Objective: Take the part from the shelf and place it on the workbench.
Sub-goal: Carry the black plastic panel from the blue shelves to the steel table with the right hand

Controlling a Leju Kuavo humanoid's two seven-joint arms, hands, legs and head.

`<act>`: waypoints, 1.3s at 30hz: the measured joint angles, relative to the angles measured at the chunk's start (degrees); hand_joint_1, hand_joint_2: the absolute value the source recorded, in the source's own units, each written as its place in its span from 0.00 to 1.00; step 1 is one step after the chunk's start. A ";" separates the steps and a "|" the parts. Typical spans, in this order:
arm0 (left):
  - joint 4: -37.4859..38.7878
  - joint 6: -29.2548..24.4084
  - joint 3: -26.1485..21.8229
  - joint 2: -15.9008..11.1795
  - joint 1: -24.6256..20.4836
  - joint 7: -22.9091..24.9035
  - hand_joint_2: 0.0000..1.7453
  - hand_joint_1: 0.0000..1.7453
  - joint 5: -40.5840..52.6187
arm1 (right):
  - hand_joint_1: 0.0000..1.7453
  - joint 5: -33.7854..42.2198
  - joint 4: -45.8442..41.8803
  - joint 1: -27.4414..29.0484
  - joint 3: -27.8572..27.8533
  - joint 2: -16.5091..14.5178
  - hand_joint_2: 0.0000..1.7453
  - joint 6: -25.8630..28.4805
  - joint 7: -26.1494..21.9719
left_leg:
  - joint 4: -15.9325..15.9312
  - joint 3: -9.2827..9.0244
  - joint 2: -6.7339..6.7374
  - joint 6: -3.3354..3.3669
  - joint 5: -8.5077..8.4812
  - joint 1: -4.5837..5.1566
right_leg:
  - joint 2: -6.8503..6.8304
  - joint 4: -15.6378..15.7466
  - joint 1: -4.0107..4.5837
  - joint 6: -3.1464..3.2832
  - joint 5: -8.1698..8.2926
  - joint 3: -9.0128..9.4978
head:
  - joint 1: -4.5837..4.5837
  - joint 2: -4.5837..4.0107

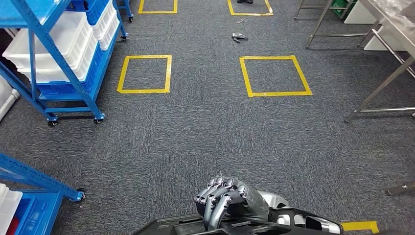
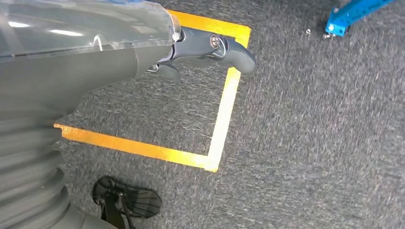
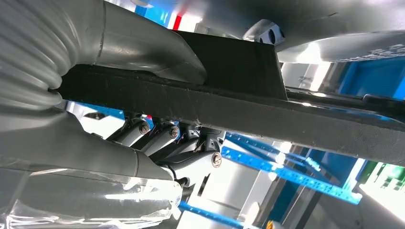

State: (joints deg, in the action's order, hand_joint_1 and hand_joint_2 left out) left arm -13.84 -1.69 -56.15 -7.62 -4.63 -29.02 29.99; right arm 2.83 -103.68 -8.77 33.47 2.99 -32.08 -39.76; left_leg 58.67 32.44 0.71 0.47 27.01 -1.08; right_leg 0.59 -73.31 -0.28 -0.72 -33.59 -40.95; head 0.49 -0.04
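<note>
Right robot hand [image 1: 230,200] has its fingers curled over the edge of the black part [image 1: 195,227], holding it low over the carpet, its right end by the edge of a yellow tape square [image 1: 275,76]. Its long axis runs crosswise. Left robot hand [image 2: 210,50] hangs over the floor, open and empty.

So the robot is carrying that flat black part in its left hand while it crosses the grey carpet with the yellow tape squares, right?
Not quite: the right hand grips the flat black part, as the head view and right wrist view show. The left hand hangs above the carpet, holding nothing. The yellow tape squares are there as you say.
</note>
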 joint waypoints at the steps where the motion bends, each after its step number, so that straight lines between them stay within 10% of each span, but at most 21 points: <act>1: 0.00 0.09 0.00 0.07 0.01 -0.01 1.00 0.00 0.00 | 0.90 -0.02 0.20 0.01 0.01 0.00 1.00 -0.02 0.00 | 0.01 -0.01 0.57 0.05 0.04 0.08 | -0.15 -1.84 -0.01 0.01 -0.27 -0.91 | 0.00 0.00; 6: 0.00 0.63 0.00 1.08 -0.71 0.13 1.00 0.00 0.08 | 0.90 -0.66 1.20 -0.36 0.02 0.04 1.00 0.42 0.00 | -0.01 -0.57 2.79 -0.19 0.47 0.57 | -2.89 11.62 0.95 1.69 6.50 5.95 | 0.02 0.00; 10: 0.00 0.67 0.01 2.14 -1.58 1.13 1.00 0.00 0.39 | 0.90 -1.39 1.76 -0.64 0.02 0.27 1.00 1.12 -0.01 | -0.15 -0.90 4.04 -1.21 0.77 0.71 | -2.47 14.43 1.28 2.40 6.95 6.94 | 0.03 0.00; 17: 0.04 0.83 0.02 3.74 -2.36 3.04 1.00 0.00 0.56 | 0.90 -2.26 3.26 -2.23 0.40 0.66 1.00 1.03 0.09 | 15.18 6.29 -0.21 -2.40 7.27 0.30 | 1.01 15.18 0.53 2.99 7.49 7.50 | 0.12 0.00; 21: 0.09 1.43 0.02 4.61 -2.29 3.16 1.00 0.00 0.10 | 0.90 -2.31 3.92 -2.71 1.20 0.81 1.00 1.23 0.27 | 3.66 1.27 -2.20 -2.67 0.82 -0.39 | 3.46 13.97 0.30 2.22 6.89 7.20 | 0.12 0.00; 25: 0.22 1.43 0.00 5.39 -1.74 3.52 1.00 0.00 0.08 | 0.90 -2.51 3.99 -2.41 1.65 1.19 1.00 2.94 0.52 | 0.66 0.14 -3.07 -1.46 0.56 -0.33 | 5.10 13.50 0.09 0.92 7.08 6.11 | 0.14 0.00; 32: 0.26 0.84 -0.77 5.99 0.41 3.71 1.00 0.00 -0.29 | 0.90 -4.10 4.58 -0.91 2.22 2.35 1.00 5.78 0.20 | 0.14 -0.15 0.73 0.11 0.55 -0.16 | -0.15 -1.20 -0.13 -0.55 0.68 -1.37 | -0.42 0.00; 36: 0.26 0.19 -1.14 5.98 0.74 4.22 1.00 0.00 -0.10 | 0.90 -4.56 4.64 -0.61 2.22 2.83 1.00 6.63 0.57 | 0.15 -0.82 2.41 -0.25 1.09 0.09 | -2.25 9.72 0.44 0.53 6.64 4.10 | -0.43 0.00; 39: 0.26 0.08 -1.49 5.99 0.95 4.82 1.00 0.00 -0.08 | 0.90 -5.18 4.63 -0.47 2.22 2.97 1.00 7.14 0.77 | -0.05 -1.23 3.67 -1.02 1.43 0.42 | -2.94 13.73 1.19 1.33 7.16 5.96 | -0.38 0.00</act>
State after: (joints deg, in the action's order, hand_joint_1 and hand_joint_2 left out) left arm -13.57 -1.62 -57.64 -1.63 -3.69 -24.20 29.91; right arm -2.35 -99.06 -9.24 35.69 5.97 -24.94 -38.99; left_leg 58.62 31.21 4.38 -0.55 28.45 -0.67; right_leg -2.35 -59.59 0.91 0.62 -26.43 -34.99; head 0.11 -0.04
